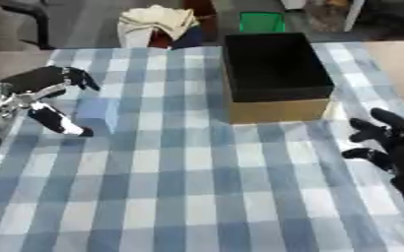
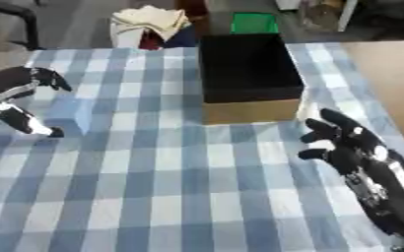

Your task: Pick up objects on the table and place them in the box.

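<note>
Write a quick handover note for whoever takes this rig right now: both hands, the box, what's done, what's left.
Left robot hand: open, at the table's left side beside a pale blue block, not gripping it.
Right robot hand: open, holding nothing, right of the box.
Box: open cardboard at the far centre of the checked tablecloth; its interior looks dark and empty.
Done: nothing visibly boxed.
Left: grasp the block and box it.

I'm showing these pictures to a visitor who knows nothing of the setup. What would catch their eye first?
Probably the open cardboard box with its dark inside, standing far centre on the blue-and-white checked tablecloth. Next, the two black hands: the left hand at the left edge, fingers and thumb spread beside a pale blue block, and the right hand open near the box's right corner.
</note>
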`<state>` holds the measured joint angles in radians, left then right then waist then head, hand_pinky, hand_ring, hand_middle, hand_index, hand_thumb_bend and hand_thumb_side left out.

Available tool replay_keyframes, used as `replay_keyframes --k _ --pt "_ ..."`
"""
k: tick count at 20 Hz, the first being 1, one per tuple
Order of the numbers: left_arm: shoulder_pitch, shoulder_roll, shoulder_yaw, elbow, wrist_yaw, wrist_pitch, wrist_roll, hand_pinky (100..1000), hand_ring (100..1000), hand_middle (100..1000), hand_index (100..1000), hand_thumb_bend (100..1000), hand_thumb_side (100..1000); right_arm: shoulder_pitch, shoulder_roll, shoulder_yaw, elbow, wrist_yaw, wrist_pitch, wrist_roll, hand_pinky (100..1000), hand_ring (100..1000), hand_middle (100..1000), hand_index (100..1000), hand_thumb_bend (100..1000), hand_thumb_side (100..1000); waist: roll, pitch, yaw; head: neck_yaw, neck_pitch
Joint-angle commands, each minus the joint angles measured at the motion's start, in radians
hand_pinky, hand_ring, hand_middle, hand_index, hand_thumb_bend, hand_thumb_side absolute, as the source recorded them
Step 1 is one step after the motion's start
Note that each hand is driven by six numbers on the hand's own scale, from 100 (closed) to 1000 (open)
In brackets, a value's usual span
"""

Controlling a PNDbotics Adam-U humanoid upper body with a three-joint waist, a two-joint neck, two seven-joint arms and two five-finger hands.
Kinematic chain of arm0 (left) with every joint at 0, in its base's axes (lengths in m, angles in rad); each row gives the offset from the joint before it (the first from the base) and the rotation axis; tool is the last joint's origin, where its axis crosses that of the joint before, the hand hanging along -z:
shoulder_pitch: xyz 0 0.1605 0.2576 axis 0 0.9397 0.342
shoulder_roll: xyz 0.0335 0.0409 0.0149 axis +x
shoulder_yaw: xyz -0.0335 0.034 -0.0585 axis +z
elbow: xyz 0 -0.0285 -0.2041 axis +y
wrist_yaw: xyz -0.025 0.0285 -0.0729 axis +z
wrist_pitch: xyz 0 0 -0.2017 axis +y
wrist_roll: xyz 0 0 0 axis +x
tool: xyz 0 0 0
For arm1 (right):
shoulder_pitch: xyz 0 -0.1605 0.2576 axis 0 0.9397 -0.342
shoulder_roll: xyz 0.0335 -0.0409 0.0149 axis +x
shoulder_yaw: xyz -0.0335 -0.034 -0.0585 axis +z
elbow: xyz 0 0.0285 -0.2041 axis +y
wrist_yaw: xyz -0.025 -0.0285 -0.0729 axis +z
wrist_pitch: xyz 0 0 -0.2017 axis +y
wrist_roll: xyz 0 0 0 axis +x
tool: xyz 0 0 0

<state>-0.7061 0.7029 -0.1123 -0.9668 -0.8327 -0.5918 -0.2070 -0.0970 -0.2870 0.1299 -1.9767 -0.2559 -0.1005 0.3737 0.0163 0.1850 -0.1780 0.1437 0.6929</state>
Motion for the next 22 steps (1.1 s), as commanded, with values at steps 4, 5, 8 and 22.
replay_keyframes --k 4,5,8,22 --pt "-0.032 0.015 0.019 0.024 -0.014 0.004 0.011 739 713 730 817 671 452 -0.011 -0.002 -0.001 -0.010 0.000 0.000 0.006 749 1000 705 964 100 553 0.001 -0.009 -0.007 0.006 -0.011" --pt "-0.034 0.014 0.020 0.028 -0.017 0.004 0.010 740 712 729 816 668 452 -0.011 -0.002 -0.001 -0.010 0.000 0.000 0.006 749 1000 705 964 100 552 0.001 -0.008 -0.008 0.006 -0.011" --pt "-0.039 0.010 0.022 0.041 -0.024 0.003 0.004 746 700 716 810 653 460 -0.011 -0.002 0.000 -0.011 0.000 0.000 0.007 749 1000 705 964 100 553 0.001 -0.007 -0.011 0.007 -0.011" --pt "-0.039 -0.003 0.023 0.073 -0.033 -0.007 -0.030 752 657 672 799 617 485 -0.014 0.001 0.001 -0.009 0.001 0.000 0.009 749 1000 705 964 100 557 0.001 -0.004 -0.016 0.003 -0.009"
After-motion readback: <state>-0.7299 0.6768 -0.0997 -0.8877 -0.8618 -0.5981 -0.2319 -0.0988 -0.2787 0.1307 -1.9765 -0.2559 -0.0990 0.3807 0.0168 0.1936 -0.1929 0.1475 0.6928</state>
